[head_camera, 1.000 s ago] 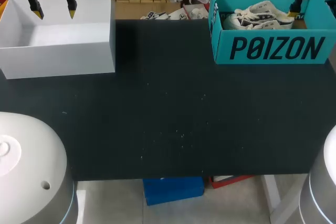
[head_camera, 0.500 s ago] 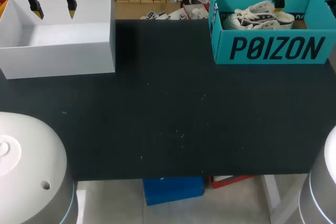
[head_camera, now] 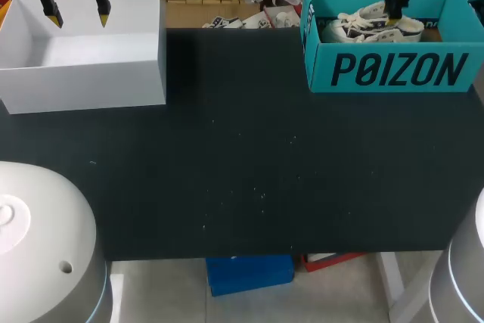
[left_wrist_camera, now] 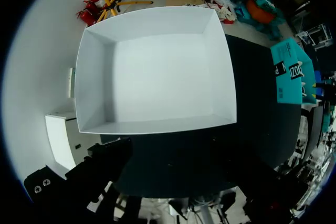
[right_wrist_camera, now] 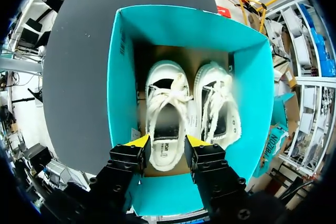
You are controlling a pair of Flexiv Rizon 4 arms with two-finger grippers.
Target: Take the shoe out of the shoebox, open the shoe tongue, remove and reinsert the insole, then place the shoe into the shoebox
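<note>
Spread wide, the jaws of the left gripper [head_camera: 77, 16] hang over the back of the white box [head_camera: 83, 73] at the table's far left corner. They hold nothing. My judgement is that this arm is parked there, out of the way, until the tongue and insole work needs a second hand. The box's walls are low and its inside is bare, so the arm could lift out freely.

Across the middle, the black table [head_camera: 242, 172] lies open between the two boxes, which gives room to set a shoe down and work on it.

At the far right corner stands the teal shoebox [head_camera: 393, 73], with a pair of shoes side by side, toes pointing away from the right gripper [right_wrist_camera: 167, 144]. Its jaws are parted and hover above the heel of the white sneaker [right_wrist_camera: 165, 111], not yet clamped on it as far as I can tell. That sneaker lies near one long wall; the second sneaker [right_wrist_camera: 218, 106] sits just beside it, so the inner finger has little space.
</note>
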